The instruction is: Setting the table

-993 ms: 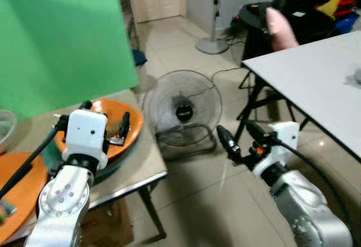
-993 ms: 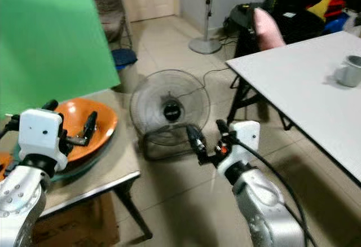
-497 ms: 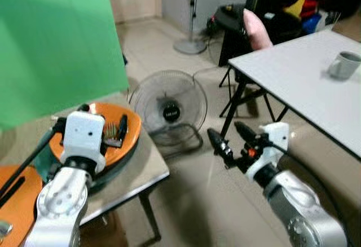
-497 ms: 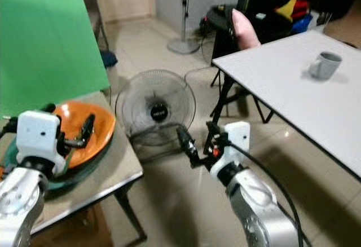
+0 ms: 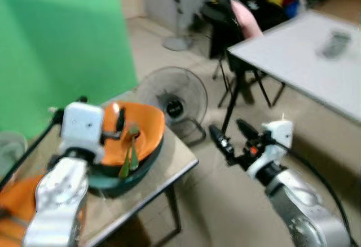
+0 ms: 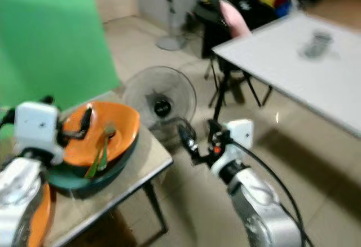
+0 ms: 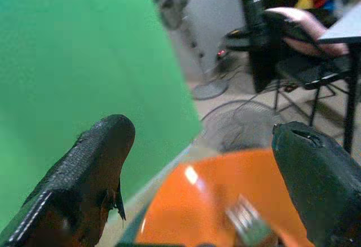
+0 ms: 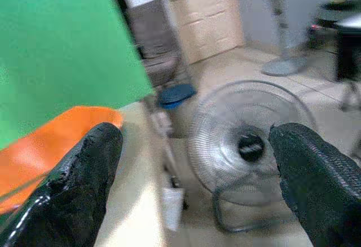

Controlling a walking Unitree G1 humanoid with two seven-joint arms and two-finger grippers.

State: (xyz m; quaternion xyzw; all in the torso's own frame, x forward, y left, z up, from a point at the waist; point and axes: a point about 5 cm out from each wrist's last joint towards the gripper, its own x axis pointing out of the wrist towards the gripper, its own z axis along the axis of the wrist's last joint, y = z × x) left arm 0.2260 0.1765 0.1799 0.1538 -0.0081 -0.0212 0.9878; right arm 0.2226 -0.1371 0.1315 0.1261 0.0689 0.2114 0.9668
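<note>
While jaws gape: orange bowl with green utensils — tabletop.
Left gripper over bowl, right gripper empty; bowl likely rigid, slick — take rim.

Both arms forward, left claw and right claw agape.

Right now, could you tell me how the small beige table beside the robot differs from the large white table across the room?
The small beige table is crowded: it carries an orange bowl stacked in a dark green bowl, with green utensils inside. The large white table is mostly bare, holding one blurred grey object. The beige table sits close at the robot's left, near the left end effector; the white one stands farther off, to its right. Both have dark legs.
</note>
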